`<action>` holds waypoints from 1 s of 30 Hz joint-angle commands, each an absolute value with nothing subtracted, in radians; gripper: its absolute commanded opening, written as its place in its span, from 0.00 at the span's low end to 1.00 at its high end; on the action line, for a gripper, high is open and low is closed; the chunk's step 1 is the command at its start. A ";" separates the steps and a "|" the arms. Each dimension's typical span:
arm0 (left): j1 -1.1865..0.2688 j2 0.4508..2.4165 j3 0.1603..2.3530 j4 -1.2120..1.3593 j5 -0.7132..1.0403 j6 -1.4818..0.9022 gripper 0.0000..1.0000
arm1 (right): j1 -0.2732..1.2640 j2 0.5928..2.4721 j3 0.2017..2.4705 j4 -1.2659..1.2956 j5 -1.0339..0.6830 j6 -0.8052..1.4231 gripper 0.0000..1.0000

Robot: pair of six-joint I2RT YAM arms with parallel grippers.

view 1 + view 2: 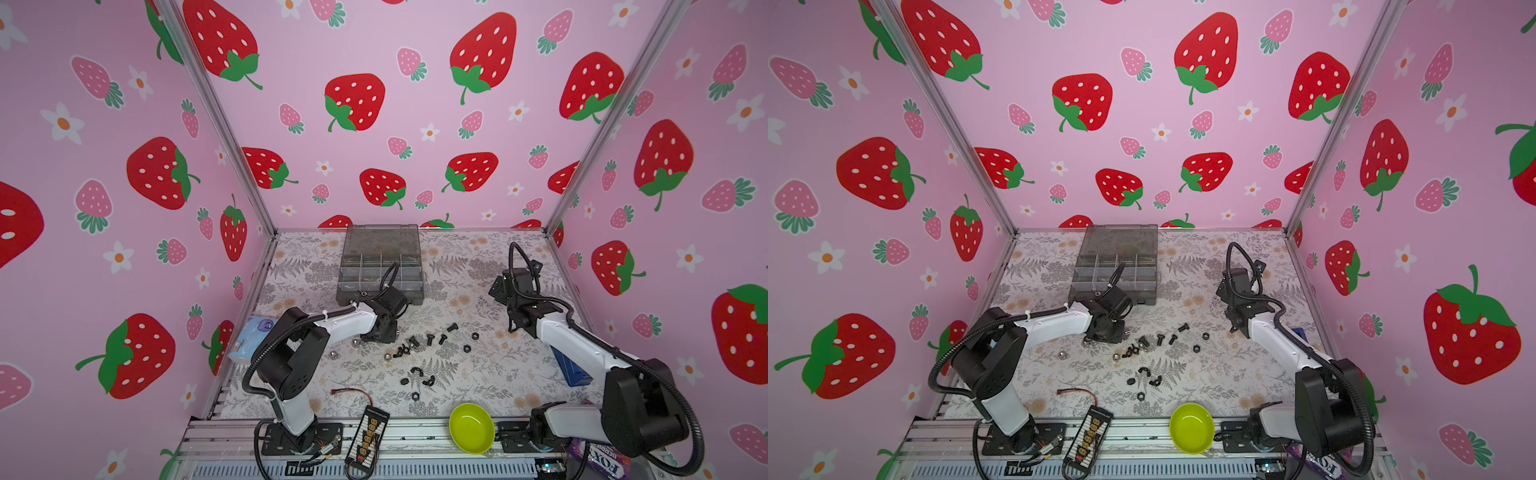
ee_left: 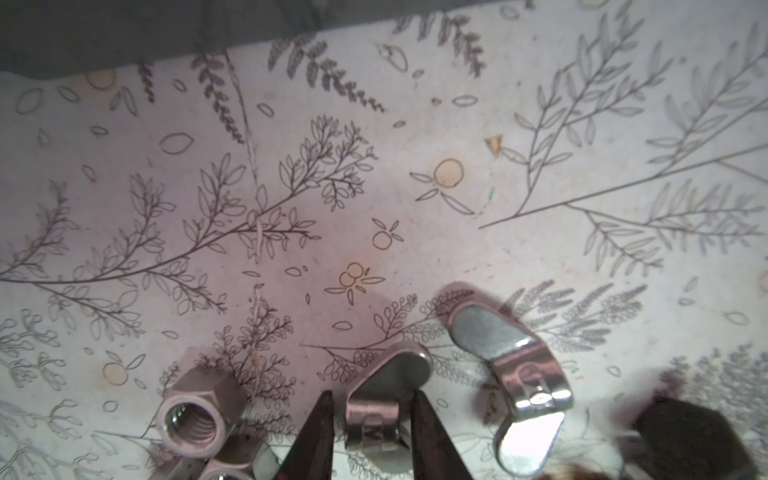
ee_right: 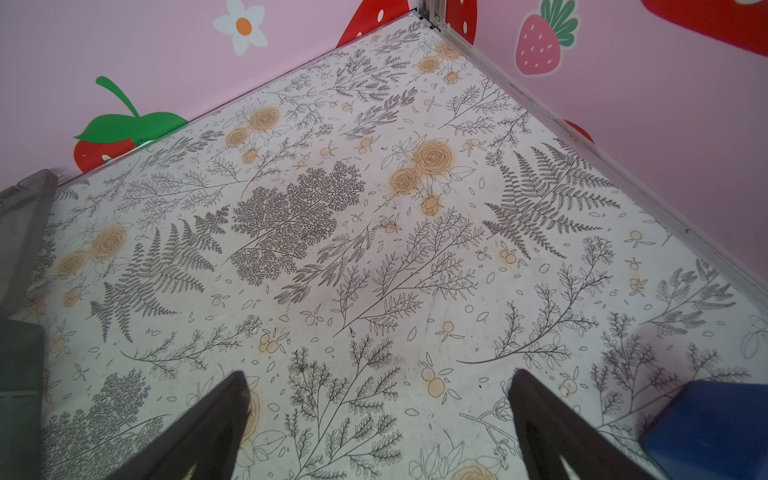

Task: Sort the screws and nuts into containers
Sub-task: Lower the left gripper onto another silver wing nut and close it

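Gripping check, left: left gripper [image 2: 372, 395] has jaws narrow, one each side of a silver wing nut [image 2: 384, 399] lying on the mat [image 2: 415, 124]. One finger is against it, thin gap at the other. Not seen clamped.
Left arm posn: reaches to mid table, at left end of the loose pile, just near of the organizer box [image 1: 380, 270].
Right gripper [image 3: 378, 374]: jaws wide apart, nothing btwn them. Over bare mat on right side, well apart from the pile.
Screws [image 1: 430, 340]: black bolts, approx. three, on mat at centre, right of left gripper.
Nuts, silver: second wing nut [image 2: 511, 365] just beside the straddled one, not touching it. Silver hex nut [image 2: 193, 415] on its other side. Rounded silver pieces [image 1: 333, 354] further left in both top views.
Nuts, black: hex rings [image 1: 475, 335] right of the screws. Winged ones [image 1: 428, 380] plus more hex rings nearer, centre.
Containers [image 1: 374, 274]: compartments of the smoky-grey box, far centre. Lid [image 1: 382, 239] open, standing at far side. Contents unclear.
Other items: lime-green bowl [image 1: 471, 428] at near edge, right of centre. Red-black wire [image 1: 353, 392] at near edge, left of centre. Blue box [image 3: 706, 428] at right, by right arm.
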State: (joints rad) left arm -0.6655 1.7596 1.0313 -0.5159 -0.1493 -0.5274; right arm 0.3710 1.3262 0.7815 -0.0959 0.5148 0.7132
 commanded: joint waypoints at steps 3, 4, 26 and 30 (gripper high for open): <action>-0.661 1.799 1.063 -0.531 -0.173 -0.526 0.30 | 0.374 1.327 0.773 -0.111 0.528 0.724 1.00; -0.661 1.801 1.066 -0.533 -0.175 -0.526 0.29 | 0.374 1.328 0.773 -0.111 0.529 0.724 1.00; -0.661 1.722 1.053 -0.559 -0.160 -0.530 0.00 | 0.374 1.317 0.767 -0.113 0.530 0.721 1.00; -0.661 1.686 1.055 -0.564 -0.170 -0.537 0.00 | 0.374 1.312 0.767 -0.112 0.532 0.719 1.00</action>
